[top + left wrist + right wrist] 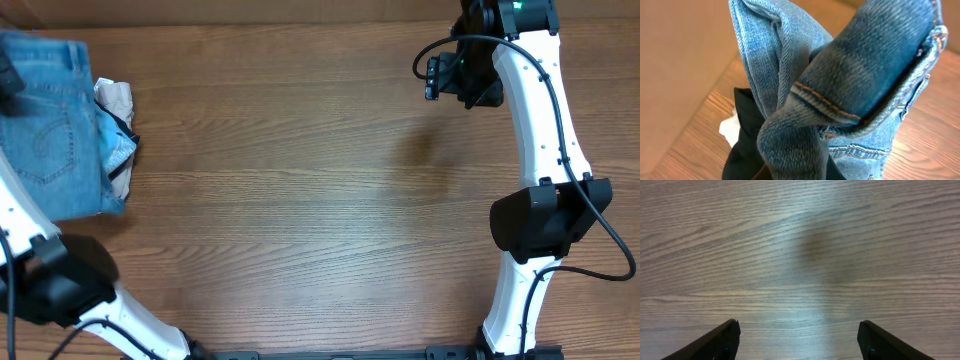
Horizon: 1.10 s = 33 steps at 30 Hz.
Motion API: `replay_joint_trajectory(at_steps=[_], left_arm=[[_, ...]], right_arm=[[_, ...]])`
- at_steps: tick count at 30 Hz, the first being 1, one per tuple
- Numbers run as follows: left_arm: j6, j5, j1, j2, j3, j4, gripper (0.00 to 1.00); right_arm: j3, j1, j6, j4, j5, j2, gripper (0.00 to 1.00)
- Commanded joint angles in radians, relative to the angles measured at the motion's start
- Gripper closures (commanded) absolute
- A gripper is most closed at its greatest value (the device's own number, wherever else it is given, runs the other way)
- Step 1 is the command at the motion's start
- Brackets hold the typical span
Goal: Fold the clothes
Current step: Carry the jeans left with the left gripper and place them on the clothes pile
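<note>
My left gripper [8, 85] is pinched tight on the jeans [50, 130], which hang folded above the far left of the table [300, 200]. They hang over a black garment [745, 145], with a beige cloth [115, 98] just beside them on the right. At the far right, my right gripper [800, 345] hangs over bare wood, jaws spread wide and holding nothing.

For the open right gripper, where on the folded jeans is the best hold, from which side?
Probably the jeans by their near right corner, coming from the bare table side: that edge hangs free, while other cloths crowd the far right edge.
</note>
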Motion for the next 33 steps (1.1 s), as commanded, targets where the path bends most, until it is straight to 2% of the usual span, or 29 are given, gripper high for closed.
replay_joint_trajectory(at_steps=[1,4,6,7,8,9,10,11,22,28,33], left_arm=[[-0.041,0.085,0.054,0.047,0.036,0.021,0.95],[-0.057,0.127,0.092,0.095,0.036,0.023,0.95],[-0.056,0.126,0.108,0.119,0.036,0.021,0.91],[-0.056,0.126,0.114,0.128,0.036,0.021,0.78],[-0.056,0.126,0.12,0.132,0.036,0.021,0.59],[-0.056,0.126,0.126,0.137,0.036,0.023,0.29],[-0.057,0.126,0.13,0.138,0.036,0.025,0.08],[-0.056,0.125,0.133,0.14,0.036,0.029,0.0],[-0.093,0.115,0.146,0.066,0.041,0.031,0.0],[-0.12,-0.038,0.146,-0.054,0.041,0.05,0.0],[-0.127,-0.006,0.141,-0.137,0.041,0.039,0.0]], right_arm=[[0.022,-0.006,-0.006,-0.004,0.003,-0.036,0.21],[0.022,-0.006,-0.006,-0.003,0.003,-0.036,0.21],[0.022,-0.006,-0.006,-0.005,0.003,-0.036,0.21],[0.022,-0.006,-0.006,-0.006,0.003,-0.036,0.21],[0.022,-0.006,-0.006,-0.008,0.003,-0.036,0.21],[0.022,-0.006,-0.006,-0.01,0.003,-0.036,0.21],[0.022,-0.006,-0.006,-0.01,0.003,-0.036,0.21],[0.022,-0.006,-0.006,-0.01,0.003,-0.036,0.21],[0.022,-0.006,-0.006,-0.009,0.003,-0.036,0.2],[0.022,-0.006,-0.006,-0.009,0.003,-0.036,0.2],[0.022,-0.006,-0.006,-0.009,0.003,-0.036,0.2]])
